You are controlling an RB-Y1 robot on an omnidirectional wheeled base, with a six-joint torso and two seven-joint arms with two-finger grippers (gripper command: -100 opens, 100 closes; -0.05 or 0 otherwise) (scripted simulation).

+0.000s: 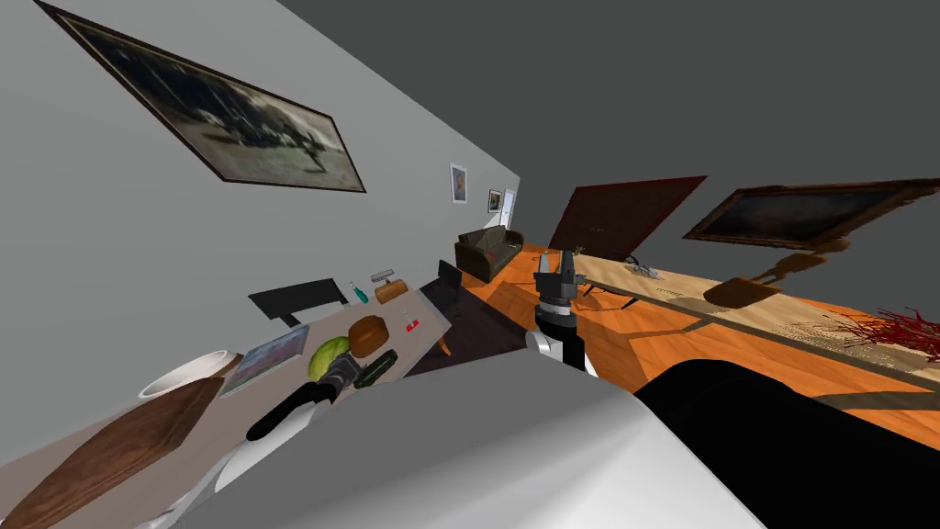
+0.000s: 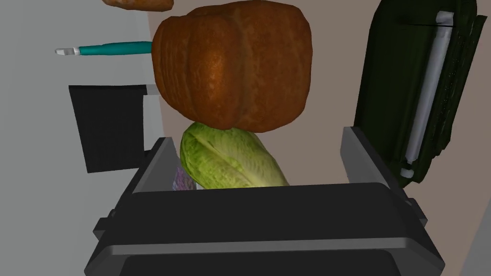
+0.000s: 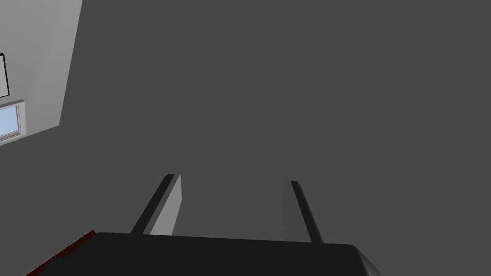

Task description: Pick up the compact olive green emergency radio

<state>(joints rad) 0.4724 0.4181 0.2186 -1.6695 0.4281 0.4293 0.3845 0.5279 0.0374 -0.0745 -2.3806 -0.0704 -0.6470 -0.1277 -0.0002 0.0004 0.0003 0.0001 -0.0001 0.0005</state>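
Beside the left hand (image 2: 255, 138), outside one spread finger, lies the dark green radio (image 2: 422, 91); a lettuce (image 2: 225, 160) shows between its fingers; head view shows the right hand (image 1: 556, 263) raised, fingers parted

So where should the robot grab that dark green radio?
Probably across the middle of the radio, one finger on each long side, coming down from above. It seems to lie flat on the table and looks long and narrow, so the open left gripper should span it. The gripper now hangs over the lettuce, beside the loaf.
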